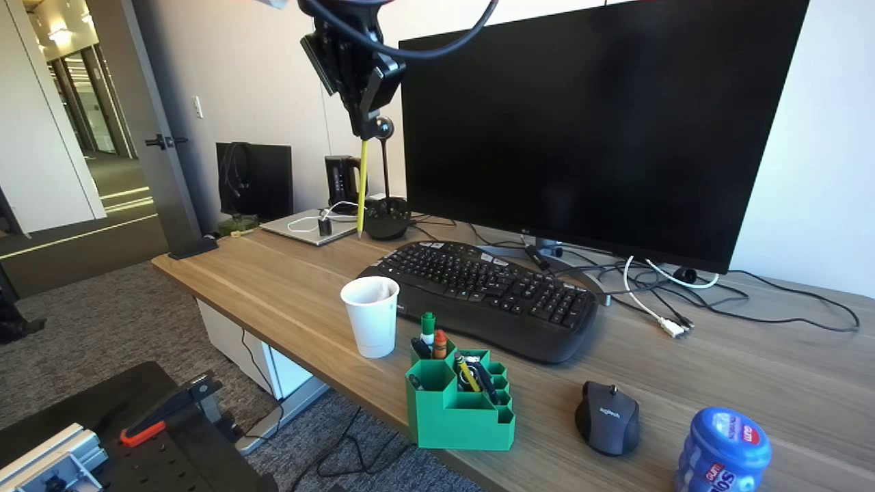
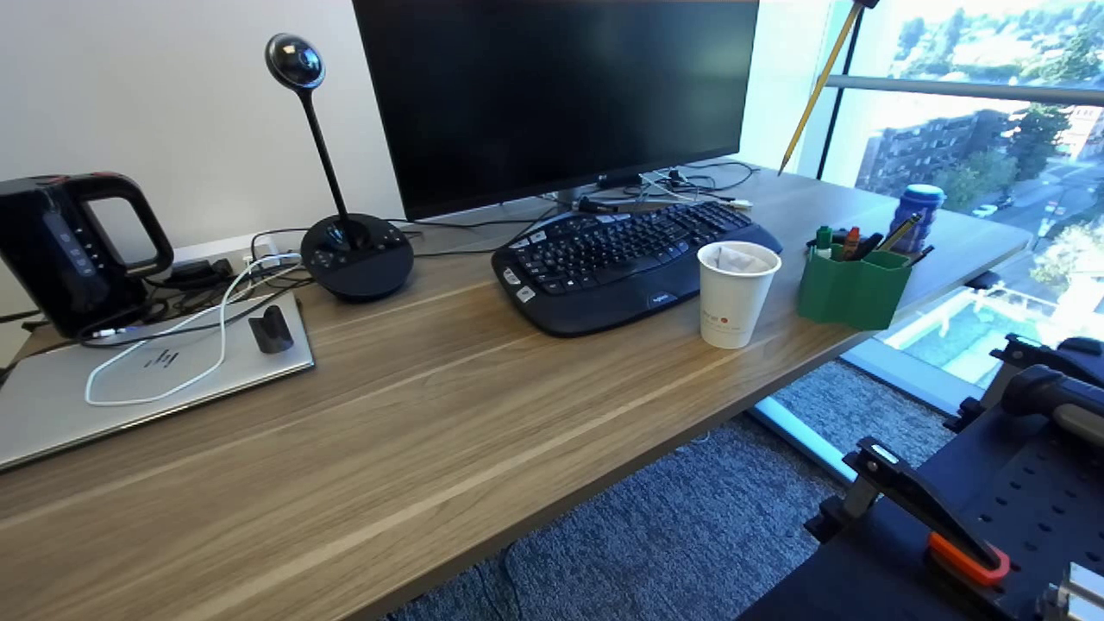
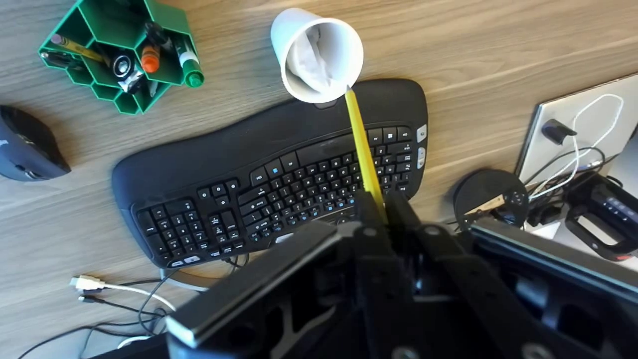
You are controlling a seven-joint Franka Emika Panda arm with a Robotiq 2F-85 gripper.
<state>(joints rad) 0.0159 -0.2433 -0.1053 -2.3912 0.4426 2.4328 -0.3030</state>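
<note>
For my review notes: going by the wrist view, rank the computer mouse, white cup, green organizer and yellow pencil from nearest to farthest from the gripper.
1. Yellow pencil: held in the gripper.
2. White cup: top middle, where the pencil's tip points.
3. Green organizer: upper left, beyond the cup.
4. Computer mouse: at the left edge.

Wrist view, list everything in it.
Slim pencil: one, yellow, gripped, centre
Paper cup with crumpled wad: one, white, top
Honeycomb holder with writing tools: one, green, upper left
Curved keyboard: one, black, centre
Rounded mouse: one, dark grey, left
Flat laptop: one, silver, right
Small block: one, black, on laptop
Thin cables: several, black or white, both sides
Round stand: one, black, right
Handled kettle: one, black, right
Woodgrain desk: one, brown, beneath
Two-fingered gripper: one, black, bottom
</note>
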